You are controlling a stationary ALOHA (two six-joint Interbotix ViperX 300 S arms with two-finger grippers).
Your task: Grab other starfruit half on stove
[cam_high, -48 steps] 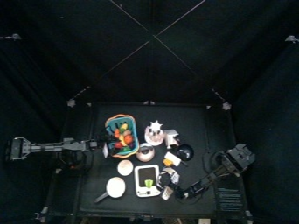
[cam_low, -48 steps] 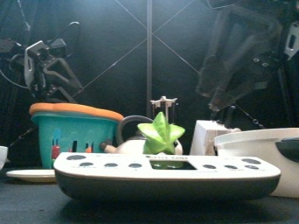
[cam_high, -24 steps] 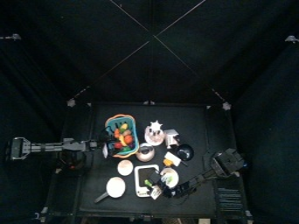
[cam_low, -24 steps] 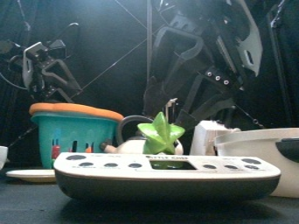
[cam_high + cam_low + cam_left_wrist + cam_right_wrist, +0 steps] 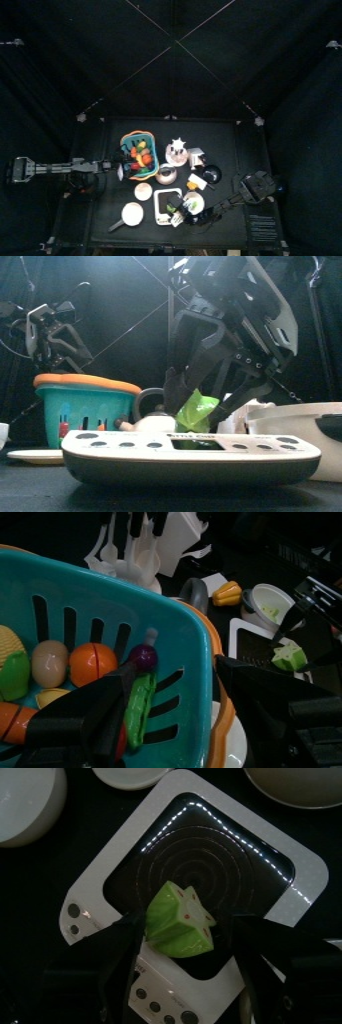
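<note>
The starfruit half (image 5: pixel 181 920), pale yellow-green, lies on the dark cooktop of the white stove (image 5: pixel 274 853). My right gripper (image 5: pixel 194 933) is open, with a jaw on each side of the fruit; one jaw is close against it. In the front view the starfruit half (image 5: pixel 197 411) leans over on the stove (image 5: pixel 191 451), with the right gripper (image 5: pixel 214 394) low around it. In the top view the right arm reaches over the stove (image 5: pixel 166 208). My left gripper (image 5: pixel 187 702) is open and empty, resting over the teal basket (image 5: pixel 80 632).
The teal basket (image 5: pixel 136 152) with an orange rim holds toy vegetables. A white star-topped object (image 5: pixel 178 152) stands behind the stove. A white plate (image 5: pixel 132 213) lies to the stove's left. A white bowl (image 5: pixel 301 426) stands to its right. Another bowl (image 5: pixel 27 803) is near.
My right arm swung in from the right and came down over the stove, with its jaws now around the starfruit half. The fruit turned from showing its star shape to leaning. The left arm stayed still.
</note>
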